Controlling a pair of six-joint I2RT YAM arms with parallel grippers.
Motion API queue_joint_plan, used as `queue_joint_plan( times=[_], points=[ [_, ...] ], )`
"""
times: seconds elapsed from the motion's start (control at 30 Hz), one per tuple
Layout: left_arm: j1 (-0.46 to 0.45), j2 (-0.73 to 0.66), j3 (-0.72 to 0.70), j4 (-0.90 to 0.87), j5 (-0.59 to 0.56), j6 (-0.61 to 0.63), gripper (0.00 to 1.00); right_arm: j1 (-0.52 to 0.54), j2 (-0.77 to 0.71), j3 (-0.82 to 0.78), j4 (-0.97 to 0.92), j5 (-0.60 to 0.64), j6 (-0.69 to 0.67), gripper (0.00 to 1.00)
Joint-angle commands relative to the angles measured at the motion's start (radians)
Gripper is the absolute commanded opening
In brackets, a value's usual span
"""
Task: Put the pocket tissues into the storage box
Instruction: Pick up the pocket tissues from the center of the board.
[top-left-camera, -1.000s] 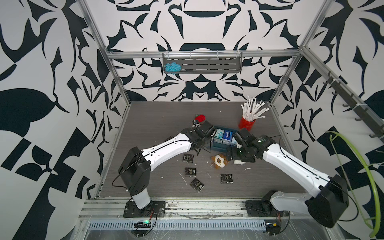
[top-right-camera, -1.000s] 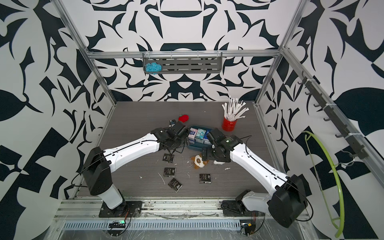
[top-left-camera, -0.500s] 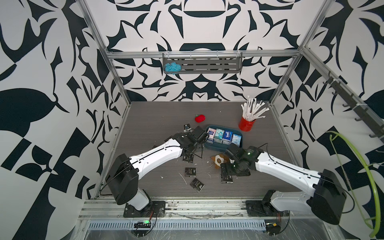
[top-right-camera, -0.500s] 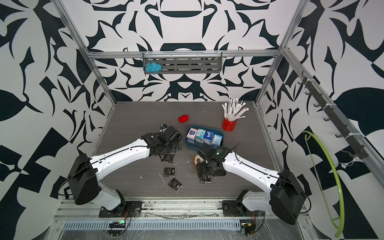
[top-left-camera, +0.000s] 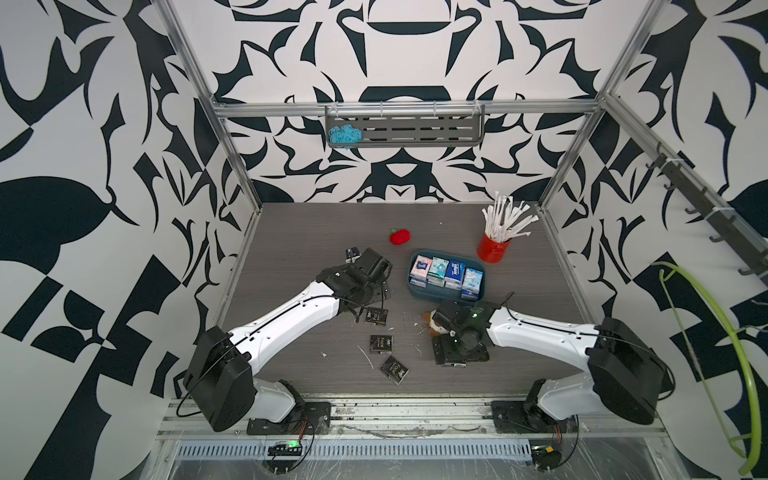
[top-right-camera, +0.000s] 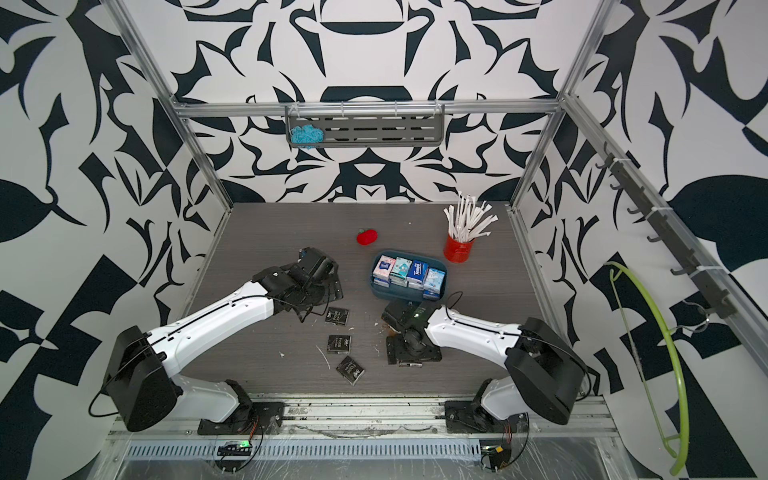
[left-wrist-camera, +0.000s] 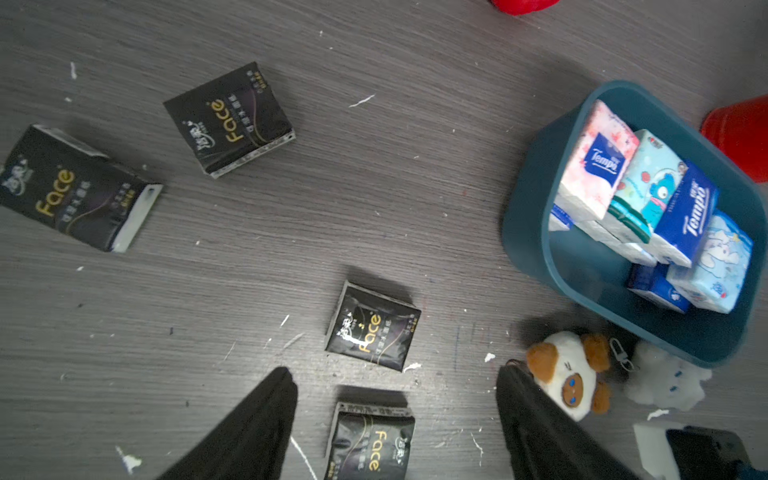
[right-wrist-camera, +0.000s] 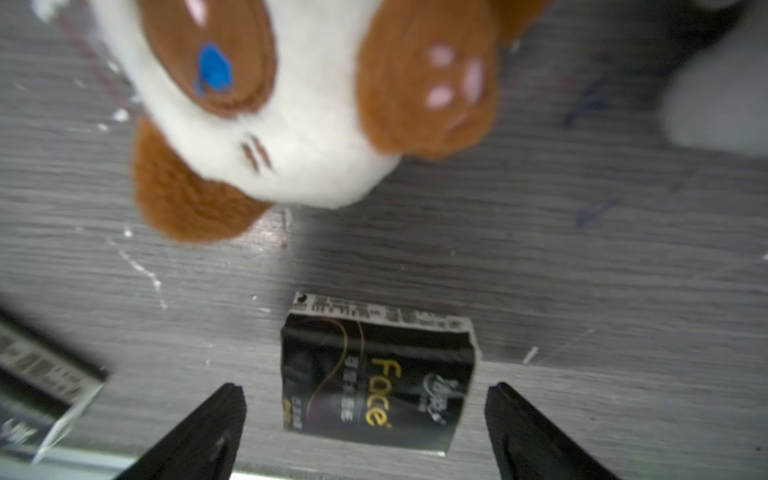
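Tabletop (left-wrist-camera: 374, 208) — grey wood-grain surface, matt, with fine grain lines. Black pocket tissues (left-wrist-camera: 372, 326) — glossy plastic film wrap. Storage box (left-wrist-camera: 523, 216): smooth, semi-matt plastic. Brown-and-white plush toy (right-wrist-camera: 291, 124): fuzzy cloth pile. Frame rails (top-left-camera: 395, 109): brushed metal.

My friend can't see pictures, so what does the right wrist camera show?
The right claw hangs open over a black pocket tissue pack with gold "Face" lettering, not touching it on either side. The pack lies flat on the grey table. Just past it sits a blurry brown-and-white plush toy.
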Motion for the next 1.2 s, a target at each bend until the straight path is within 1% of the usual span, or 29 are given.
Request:
queue_joint_plan(
  times=[0.0, 0.07, 0.13, 0.27, 0.33, 0.4, 0.57, 0.7, 0.73, 0.83, 1.0, 1.07, 1.17],
  points=[
    [0.016, -0.042, -0.030, -0.015, 0.035, 0.027, 0.82, 0.011, 0.036, 0.056, -0.039, 0.083, 0.047, 0.94],
    [0.027, -0.060, -0.047, -0.017, 0.039, 0.035, 0.82, 0.016, 0.052, 0.067, -0.058, 0.110, 0.051, 0.92],
    [0.042, -0.082, -0.064, -0.015, 0.045, 0.043, 0.82, 0.016, 0.057, 0.070, -0.061, 0.126, 0.056, 0.88],
    [0.071, -0.106, -0.099, 0.002, 0.060, 0.053, 0.82, 0.018, 0.058, 0.068, -0.049, 0.126, 0.064, 0.76],
    [0.090, -0.144, -0.113, 0.011, 0.072, 0.061, 0.83, 0.019, 0.062, 0.069, -0.040, 0.117, 0.064, 0.68],
    [0.111, -0.149, -0.122, 0.022, 0.088, 0.072, 0.83, 0.022, 0.061, 0.069, -0.033, 0.110, 0.071, 0.64],
    [0.156, -0.138, -0.123, 0.046, 0.131, 0.111, 0.83, 0.027, 0.050, 0.066, -0.035, 0.112, 0.102, 0.62],
    [0.192, -0.122, -0.108, 0.067, 0.165, 0.146, 0.83, 0.040, 0.019, 0.099, -0.079, 0.125, 0.112, 0.59],
    [0.203, -0.087, -0.103, 0.072, 0.177, 0.154, 0.83, 0.044, 0.009, 0.114, -0.100, 0.129, 0.111, 0.60],
    [0.237, -0.057, -0.090, 0.092, 0.216, 0.173, 0.83, 0.046, -0.025, 0.160, -0.149, 0.132, 0.095, 0.59],
    [0.289, -0.017, -0.066, 0.115, 0.270, 0.203, 0.83, 0.046, -0.032, 0.283, -0.217, 0.156, 0.008, 0.58],
    [0.308, -0.006, -0.055, 0.117, 0.288, 0.214, 0.83, 0.046, 0.000, 0.341, -0.243, 0.183, -0.053, 0.59],
    [0.331, 0.005, -0.041, 0.112, 0.312, 0.229, 0.83, 0.044, 0.080, 0.447, -0.284, 0.265, -0.160, 0.58]
  ],
)
